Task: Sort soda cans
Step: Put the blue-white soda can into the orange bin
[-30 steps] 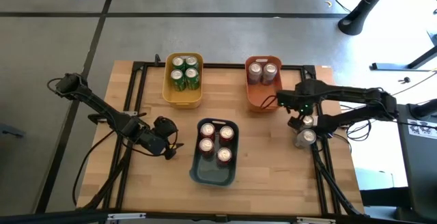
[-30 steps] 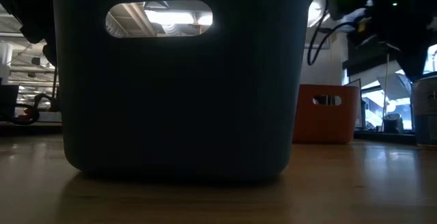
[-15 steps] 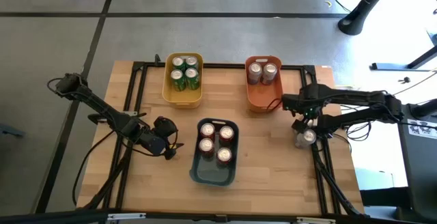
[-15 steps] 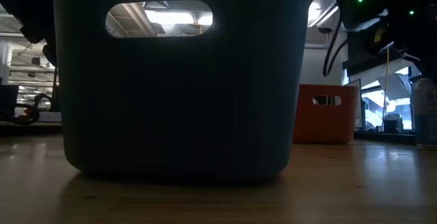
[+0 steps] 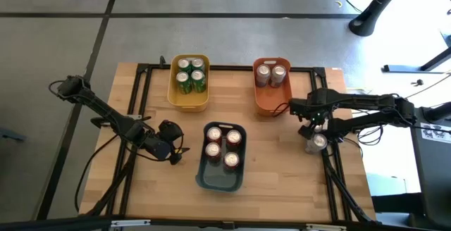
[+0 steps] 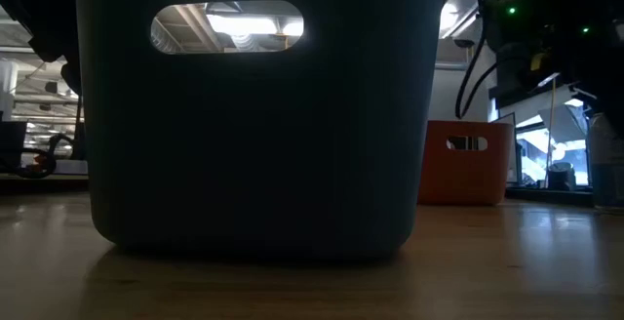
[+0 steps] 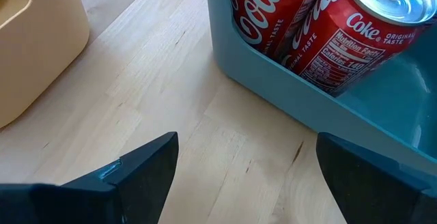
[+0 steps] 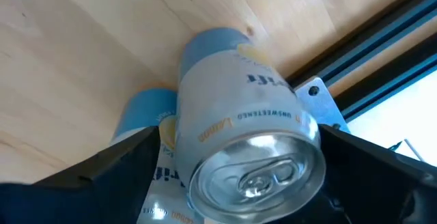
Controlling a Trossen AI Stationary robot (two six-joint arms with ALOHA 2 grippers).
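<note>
High view, cans: four green soda cans (image 5: 190, 74) stand in the yellow bin (image 5: 189, 98) near the far edge of the surface (image 5: 282, 175); two silver-grey soda cans (image 5: 271, 73) stand in the orange bin (image 5: 268, 101) beside it; four red soda cans (image 5: 221, 146) stand in the dark blue bin (image 5: 218, 180) at the middle.
High view, loose cans: two more silver-grey cans (image 5: 315, 138) stand at the right edge, silver tops up.
High view, right gripper (image 5: 316, 129): directly over the loose cans, fingers apart around one of them, not clamped.
High view, left gripper (image 5: 173, 148): near the left side of the dark blue bin, fingers apart, holding nothing.
High view, change: a second ago the right gripper lay nearer the orange bin and both loose cans showed plainly; now it covers the farther one.
Low view: the dark blue bin fills the foreground; the orange bin stands behind, at the right.
Left wrist view: red cans with white lettering stand against the bin wall; the fingers (image 7: 136, 176) are wide apart above bare wood.
Right wrist view: a pale silver-grey can with a light-blue band sits between the spread fingers (image 8: 102, 176); a second stands just behind.
</note>
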